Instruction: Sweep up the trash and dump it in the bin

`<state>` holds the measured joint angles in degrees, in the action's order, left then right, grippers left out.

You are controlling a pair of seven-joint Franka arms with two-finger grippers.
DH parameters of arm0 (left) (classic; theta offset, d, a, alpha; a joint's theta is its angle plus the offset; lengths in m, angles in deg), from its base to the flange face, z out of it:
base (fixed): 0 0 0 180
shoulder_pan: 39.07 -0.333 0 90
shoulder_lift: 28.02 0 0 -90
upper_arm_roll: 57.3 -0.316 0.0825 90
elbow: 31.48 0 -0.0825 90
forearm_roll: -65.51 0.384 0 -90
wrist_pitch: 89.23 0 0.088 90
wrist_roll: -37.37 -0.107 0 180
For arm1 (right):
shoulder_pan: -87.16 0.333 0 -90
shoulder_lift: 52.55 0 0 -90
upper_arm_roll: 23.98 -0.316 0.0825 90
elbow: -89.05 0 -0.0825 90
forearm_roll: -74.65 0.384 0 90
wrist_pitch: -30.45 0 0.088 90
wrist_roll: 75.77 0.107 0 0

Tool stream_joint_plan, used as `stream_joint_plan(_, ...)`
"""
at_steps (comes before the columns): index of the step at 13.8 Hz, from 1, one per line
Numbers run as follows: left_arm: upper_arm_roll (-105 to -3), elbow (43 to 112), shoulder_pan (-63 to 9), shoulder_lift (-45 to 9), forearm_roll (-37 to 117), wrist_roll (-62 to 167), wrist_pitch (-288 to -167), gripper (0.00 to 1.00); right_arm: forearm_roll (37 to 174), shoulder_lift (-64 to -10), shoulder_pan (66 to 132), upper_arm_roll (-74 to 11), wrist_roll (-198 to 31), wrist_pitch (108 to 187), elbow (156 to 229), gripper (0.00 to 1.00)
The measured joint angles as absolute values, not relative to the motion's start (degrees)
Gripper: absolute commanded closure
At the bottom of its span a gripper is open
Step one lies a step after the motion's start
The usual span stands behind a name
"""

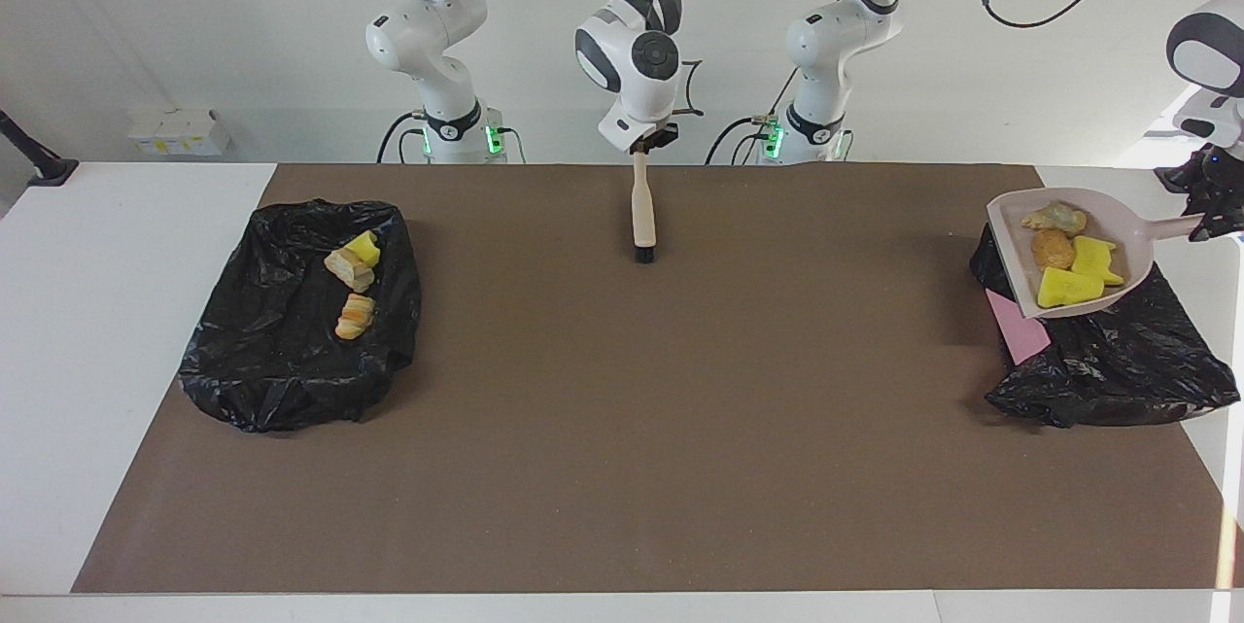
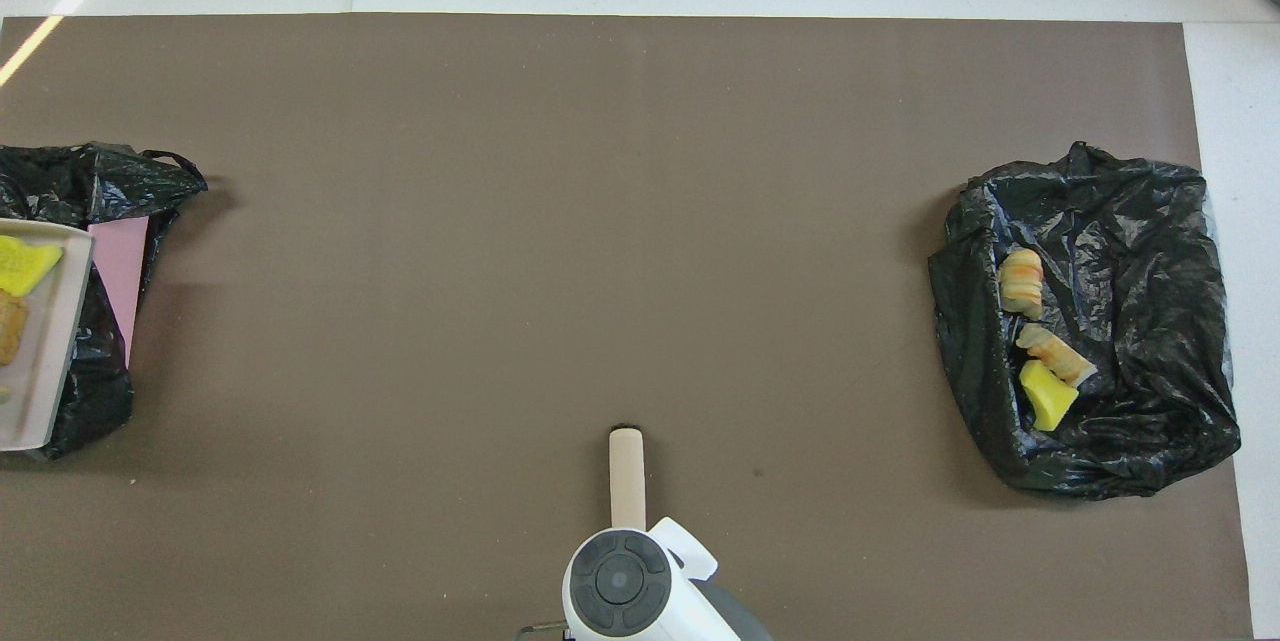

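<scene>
My left gripper (image 1: pixel 1209 219) is shut on the handle of the beige dustpan (image 1: pixel 1016 232), which is in the air over the black-bagged bin (image 1: pixel 1108 365) at the left arm's end of the table. The pan carries trash: two yellow chunks (image 1: pixel 1069 289), a brown piece (image 1: pixel 1050 250) and a tan lump (image 1: pixel 1055 215). In the overhead view only the pan's open edge (image 2: pixel 48 341) and some of the trash show. My right gripper (image 1: pixel 642 147) is shut on the brush (image 1: pixel 642 207), which is held low over the mat near the robots, bristles pointing away from them.
A second black bag (image 1: pixel 282 351) lies at the right arm's end, holding a yellow chunk (image 1: pixel 365 247) and two striped bread-like pieces (image 1: pixel 355 316). A pink panel (image 1: pixel 1016 331) shows at the bin's edge. The brown mat (image 1: pixel 622 409) covers the table.
</scene>
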<state>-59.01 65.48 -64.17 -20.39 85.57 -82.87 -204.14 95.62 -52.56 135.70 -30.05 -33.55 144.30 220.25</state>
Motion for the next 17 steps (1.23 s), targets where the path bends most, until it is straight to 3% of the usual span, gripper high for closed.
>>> stream_joint_plan(3,-58.87,65.48,-64.9,-19.46,92.65,-81.78,-207.85,1.0,95.62,-52.55,135.7,-30.05,-33.55,144.31,220.25,0.57)
stream_joint_plan(6,-58.03,65.46,-64.23,-19.1,102.53,-75.35,-208.49,1.0,95.63,-52.55,135.62,-29.98,-33.55,144.58,220.01,0.56)
stream_joint_plan(9,-57.76,65.25,-62.19,-19.12,109.51,-72.84,-208.51,1.0,95.63,-53.14,134.2,-29.68,-33.55,145.27,218.53,0.38)
stream_joint_plan(12,-57.69,64.65,-60.09,-19.46,117.04,-70.95,-208.49,1.0,95.14,-57.68,127.43,-29.41,-35.02,142.46,216.6,0.29)
stream_joint_plan(15,-57.63,64.35,-57.5,-20.58,125.26,-62.96,-207.6,1.0,90.34,-62.07,119.13,-29.06,-38.02,132.09,210.99,0.25)
stream_joint_plan(17,-57.6,64.23,-56.11,-21.12,128.7,-57.19,-204.51,1.0,87.33,-62.98,113.65,-28.87,-39.91,126.25,204.78,0.09)
